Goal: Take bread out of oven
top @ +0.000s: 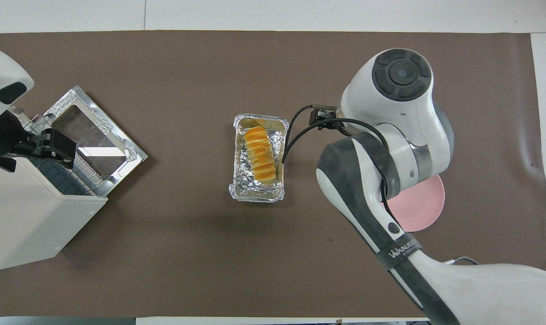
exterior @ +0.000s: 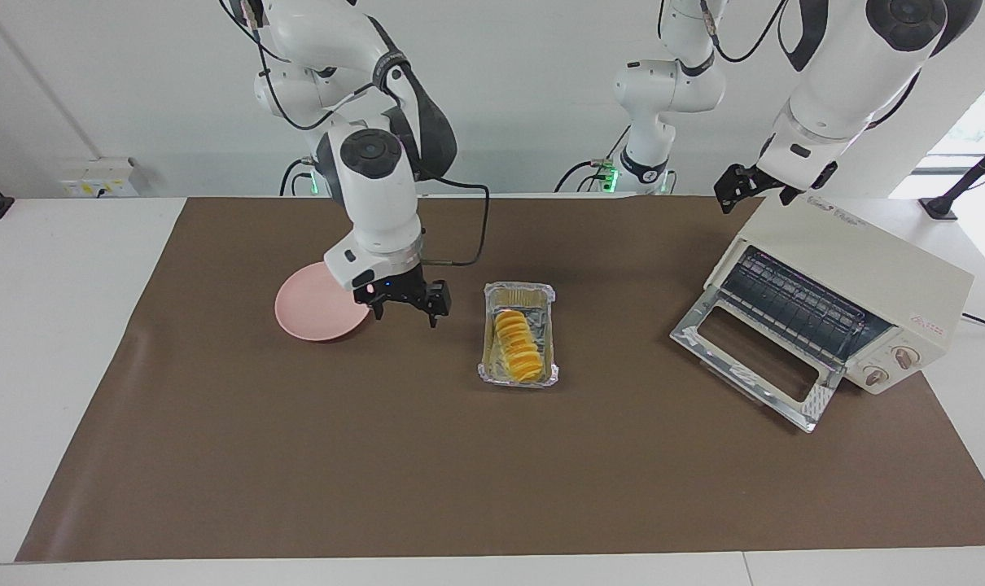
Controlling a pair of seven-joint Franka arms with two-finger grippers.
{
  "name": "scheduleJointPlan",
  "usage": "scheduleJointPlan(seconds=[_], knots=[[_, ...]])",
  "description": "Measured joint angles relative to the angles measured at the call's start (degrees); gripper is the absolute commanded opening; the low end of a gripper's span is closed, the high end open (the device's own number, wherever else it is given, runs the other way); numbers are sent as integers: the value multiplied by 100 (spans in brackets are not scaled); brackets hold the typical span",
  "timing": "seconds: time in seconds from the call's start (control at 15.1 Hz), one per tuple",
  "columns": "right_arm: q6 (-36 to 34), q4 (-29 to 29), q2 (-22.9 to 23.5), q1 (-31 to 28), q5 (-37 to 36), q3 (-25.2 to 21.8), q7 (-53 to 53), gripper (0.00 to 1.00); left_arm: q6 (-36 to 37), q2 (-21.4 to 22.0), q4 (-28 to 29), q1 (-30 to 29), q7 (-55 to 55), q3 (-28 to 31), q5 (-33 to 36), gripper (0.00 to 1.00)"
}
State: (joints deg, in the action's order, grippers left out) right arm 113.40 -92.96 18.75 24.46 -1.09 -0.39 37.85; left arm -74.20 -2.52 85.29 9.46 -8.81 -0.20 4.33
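The bread [exterior: 517,346] is a ridged golden loaf lying in a silver foil tray [exterior: 518,288] on the brown mat, outside the oven [exterior: 859,252]; it also shows in the overhead view [top: 259,153]. The oven stands at the left arm's end with its glass door [exterior: 753,358] folded down open and its wire rack bare. My right gripper [exterior: 405,313] is open and empty, well above the mat between the pink plate [exterior: 309,313] and the tray. My left gripper [exterior: 745,189] is open and empty, raised over the oven's open front.
The pink plate lies toward the right arm's end, partly covered by the right arm in the overhead view [top: 422,207]. The open oven door [top: 97,131] juts over the mat toward the tray. A cable runs from the oven off the table's end.
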Motion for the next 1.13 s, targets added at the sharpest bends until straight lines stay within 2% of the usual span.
scheduleJointPlan(seconds=[0.33,0.53,0.73,0.86,0.93,1.0,1.06,1.13], knots=[[40,509,874,802,-57,-10,1093,100,14,59,70,-173,224,-118,-27,100],[276,376,1035,937,-59,-12,1133,100,43,85,72,-229,240,-134,-32,100],[668,-28,1023,941,-72,-24,1087,100,53,124,166,-231,248,-139,-35,100],[1013,-326,988,941,-84,-29,851,84,-104,190,353,-231,248,-144,-39,100],[1075,-408,966,941,-86,-34,705,63,-155,212,422,-231,248,-147,-43,100],[1079,-443,941,941,-87,-40,583,19,-153,226,467,-233,248,-147,-46,100],[1079,-453,918,940,-88,-45,487,0,-145,240,504,-247,248,-146,-47,100],[1079,-453,892,939,-88,-47,428,0,-135,255,541,-288,248,-146,-47,100]])
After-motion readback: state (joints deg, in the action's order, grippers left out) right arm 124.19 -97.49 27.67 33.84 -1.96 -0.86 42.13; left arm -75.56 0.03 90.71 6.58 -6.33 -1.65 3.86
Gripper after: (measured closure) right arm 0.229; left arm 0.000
